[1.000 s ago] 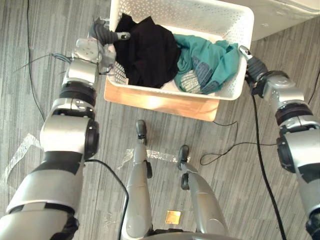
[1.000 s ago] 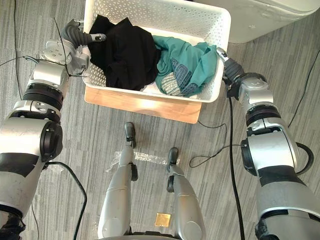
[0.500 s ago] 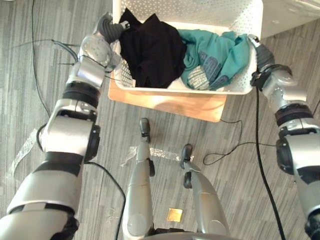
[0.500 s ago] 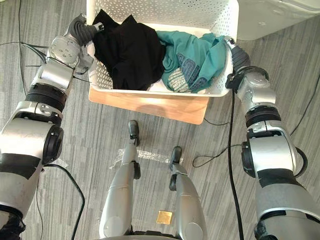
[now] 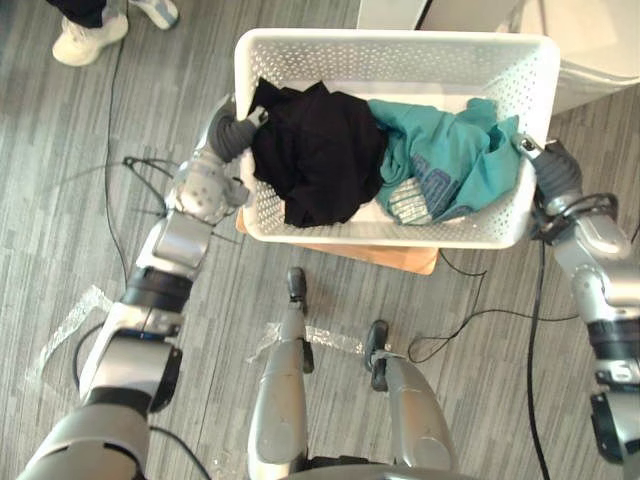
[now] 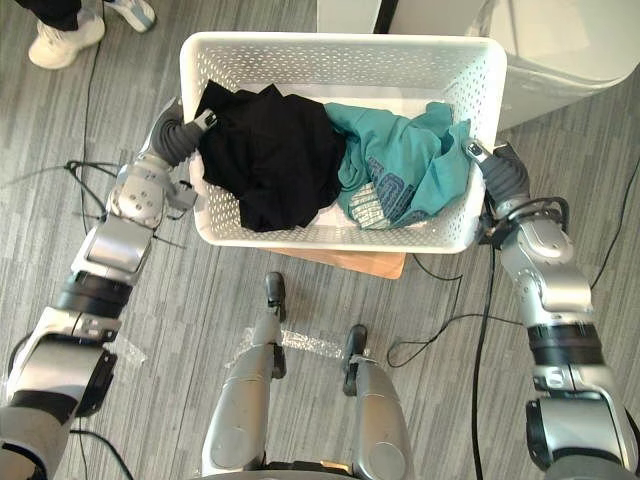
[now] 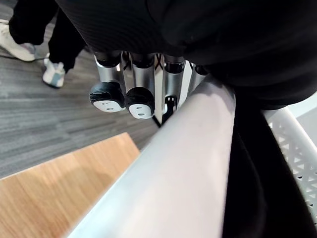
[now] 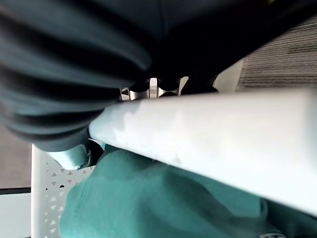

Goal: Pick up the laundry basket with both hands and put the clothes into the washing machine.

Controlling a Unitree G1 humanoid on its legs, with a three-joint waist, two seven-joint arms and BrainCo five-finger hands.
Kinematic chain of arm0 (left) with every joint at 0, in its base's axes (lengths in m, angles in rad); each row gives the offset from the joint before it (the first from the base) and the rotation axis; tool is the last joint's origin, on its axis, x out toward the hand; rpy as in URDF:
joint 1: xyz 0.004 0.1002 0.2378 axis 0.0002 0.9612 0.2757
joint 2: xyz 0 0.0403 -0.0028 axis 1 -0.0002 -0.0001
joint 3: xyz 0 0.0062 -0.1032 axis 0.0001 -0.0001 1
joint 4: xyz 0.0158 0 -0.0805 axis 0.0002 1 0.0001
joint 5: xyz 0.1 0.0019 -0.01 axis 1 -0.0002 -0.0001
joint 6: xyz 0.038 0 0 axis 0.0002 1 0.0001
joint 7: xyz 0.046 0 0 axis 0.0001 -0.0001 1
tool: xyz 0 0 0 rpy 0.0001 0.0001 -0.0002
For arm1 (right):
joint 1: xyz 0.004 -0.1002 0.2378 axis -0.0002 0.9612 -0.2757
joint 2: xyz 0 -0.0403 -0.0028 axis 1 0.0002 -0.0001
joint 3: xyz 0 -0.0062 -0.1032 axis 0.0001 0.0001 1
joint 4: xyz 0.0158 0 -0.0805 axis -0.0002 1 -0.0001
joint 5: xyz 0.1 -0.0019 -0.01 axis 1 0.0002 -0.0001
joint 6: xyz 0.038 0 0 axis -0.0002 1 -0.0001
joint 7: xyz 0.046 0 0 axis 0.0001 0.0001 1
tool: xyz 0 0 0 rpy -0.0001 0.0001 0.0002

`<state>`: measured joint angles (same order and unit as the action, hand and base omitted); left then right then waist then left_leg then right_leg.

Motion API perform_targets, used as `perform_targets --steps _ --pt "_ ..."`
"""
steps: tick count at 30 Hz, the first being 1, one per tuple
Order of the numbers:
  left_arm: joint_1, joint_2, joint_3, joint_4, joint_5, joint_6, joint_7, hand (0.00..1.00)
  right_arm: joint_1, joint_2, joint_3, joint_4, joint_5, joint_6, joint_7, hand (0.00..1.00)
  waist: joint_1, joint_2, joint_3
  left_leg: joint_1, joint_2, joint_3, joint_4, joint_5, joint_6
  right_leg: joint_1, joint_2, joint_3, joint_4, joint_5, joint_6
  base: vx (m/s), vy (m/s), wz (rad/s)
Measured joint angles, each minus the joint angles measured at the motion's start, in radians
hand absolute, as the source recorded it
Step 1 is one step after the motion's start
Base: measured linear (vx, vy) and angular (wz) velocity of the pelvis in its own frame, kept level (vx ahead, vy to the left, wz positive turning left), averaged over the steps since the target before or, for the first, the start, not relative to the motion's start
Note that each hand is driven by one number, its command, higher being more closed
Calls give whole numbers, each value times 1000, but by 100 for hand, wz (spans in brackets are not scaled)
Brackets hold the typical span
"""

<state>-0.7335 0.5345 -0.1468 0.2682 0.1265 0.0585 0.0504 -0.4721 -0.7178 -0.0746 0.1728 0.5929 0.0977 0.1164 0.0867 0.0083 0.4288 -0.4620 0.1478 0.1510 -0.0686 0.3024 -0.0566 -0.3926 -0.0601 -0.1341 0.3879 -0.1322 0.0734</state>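
A grey floor (image 5: 60,200) has a wooden board (image 5: 370,258) on it. Over the board is the white laundry basket (image 5: 380,235), with black clothes (image 5: 315,165) and teal clothes (image 5: 450,165) inside. The left wrist view shows the left hand (image 5: 228,135) with fingers (image 7: 106,94) curled under the rim. The right hand (image 5: 555,172) is at the other side. Its fingers curl around the rim and grip it. A person's shoes (image 5: 85,38) stand far back.

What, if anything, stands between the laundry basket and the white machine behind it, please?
Nothing visible does. The laundry basket, gripped at its ends by the left hand and right hand, has its far right corner overlapping the white machine in view.
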Motion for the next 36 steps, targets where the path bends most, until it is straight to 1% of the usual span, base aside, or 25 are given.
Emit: perform_targets --steps 1,2,4,5,6,8,10,11,12,14,17,18,20,22,24,28,31,33,34,35,36 --pt "24 -1 2 -16 -4 -1 0 100 20 0 -4 -15 0 -2 6 100 -2 -1 0 17 -5 0 0 -10 10 14 -5 0 4 -14 2 -29 -32 11" --pt "83 -3 10 -58 -10 -4 -5 100 67 -2 -19 -44 0 -3 27 100 -19 -3 -2 46 -27 -1 -1 -22 23 45 -25 3 11 -56 2 -30 -28 15" --pt "161 -12 34 -115 -19 -8 -18 100 107 -3 -28 -55 0 -3 57 100 -19 -3 -3 75 -49 2 -4 -28 22 72 -32 14 1 -89 1 -72 -40 -2" --pt "198 -22 43 -124 -26 -21 -31 100 132 1 -28 -49 0 -3 77 100 -21 2 -5 92 -55 3 -10 -31 24 84 -33 22 -6 -99 1 -93 -37 -11" --pt "216 -25 43 -124 -31 -25 -38 100 147 6 -28 -44 -1 -3 88 100 -21 5 -8 102 -56 1 -17 -33 26 93 -32 22 -7 -100 0 -73 -17 0" --pt "265 -56 46 -125 -37 -26 -53 100 198 22 -28 -38 -3 -1 109 100 -39 8 -14 126 -60 -9 -24 -33 27 118 -34 26 -10 -101 0 -17 -2 6" --pt "341 -131 76 -122 -37 -24 -67 100 254 79 -43 -29 -15 3 128 100 -58 8 -24 154 -69 -9 -24 -34 28 148 -41 28 -20 -101 1 8 -1 2" --pt "355 -143 79 -122 -37 -24 -70 100 267 93 -46 -28 -16 8 128 100 -63 8 -26 159 -71 -9 -24 -34 28 154 -43 28 -21 -101 1 40 -2 2" --pt "377 -161 83 -117 -38 -22 -71 100 289 128 -52 -18 -22 17 129 100 -72 8 -27 176 -76 -10 -24 -31 31 170 -47 28 -23 -102 2 36 -4 1" --pt "404 -193 83 -111 -54 -17 -71 100 333 203 -77 1 -39 33 130 100 -74 9 -33 207 -82 -9 -24 -33 36 202 -52 30 -31 -103 3 42 -16 0" --pt "440 -209 83 -109 -77 4 -73 100 388 248 -78 3 -46 42 136 100 -81 13 -62 236 -84 -10 -24 -43 31 235 -54 29 -50 -104 5 30 -18 1" --pt "462 -218 83 -109 -82 6 -73 100 406 259 -78 3 -47 45 144 100 -91 15 -80 251 -85 -11 -25 -49 27 258 -54 28 -63 -104 5 49 -25 6" --pt "504 -233 83 -109 -99 8 -75 100 441 271 -78 -2 -47 47 149 100 -98 21 -137 260 -85 -14 -26 -61 17 275 -54 24 -79 -104 5 69 -31 4" --pt "519 -247 83 -109 -104 8 -76 100 462 271 -78 -2 -47 48 149 100 -100 27 -160 273 -85 -16 -26 -62 15 294 -54 22 -91 -104 5 71 -36 3" --pt "526 -259 82 -110 -111 11 -94 100 486 271 -80 -3 -47 48 149 100 -102 35 -189 282 -86 -25 -26 -61 17 311 -52 14 -100 -104 5 57 -45 9" --pt "537 -280 80 -111 -114 12 -97 100 539 278 -101 -42 -46 48 151 100 -113 54 -209 291 -85 -48 -25 -60 18 334 -48 -5 -109 -104 5 31 -41 12" --pt "550 -299 77 -111 -114 16 -105 100 566 280 -112 -44 -46 48 152 100 -123 55 -214 284 -88 -69 -14 -56 16 336 -50 -22 -93 -115 1 11 -32 18" --pt "550 -309 72 -111 -114 20 -111 100 585 281 -122 -53 -46 48 150 100 -128 54 -213 262 -97 -99 22 -56 15 320 -61 -36 -48 -138 -4 -21 -35 28" --pt "551 -312 72 -111 -114 20 -109 100 592 282 -123 -62 -45 48 147 100 -125 54 -213 244 -93 -113 46 -54 12 300 -62 -34 -15 -150 -7 -68 -86 24" --pt "550 -312 72 -111 -114 21 -107 100 591 284 -124 -68 -45 48 144 100 -127 55 -213 218 -91 -136 72 -39 -9 281 -60 -26 12 -153 -13 -116 -105 24" --pt "550 -316 72 -111 -114 21 -99 100 593 287 -127 -73 -46 48 143 100 -127 52 -213 205 -95 -188 55 19 -82 275 -66 -28 -2 -141 -32 -179 -42 23"
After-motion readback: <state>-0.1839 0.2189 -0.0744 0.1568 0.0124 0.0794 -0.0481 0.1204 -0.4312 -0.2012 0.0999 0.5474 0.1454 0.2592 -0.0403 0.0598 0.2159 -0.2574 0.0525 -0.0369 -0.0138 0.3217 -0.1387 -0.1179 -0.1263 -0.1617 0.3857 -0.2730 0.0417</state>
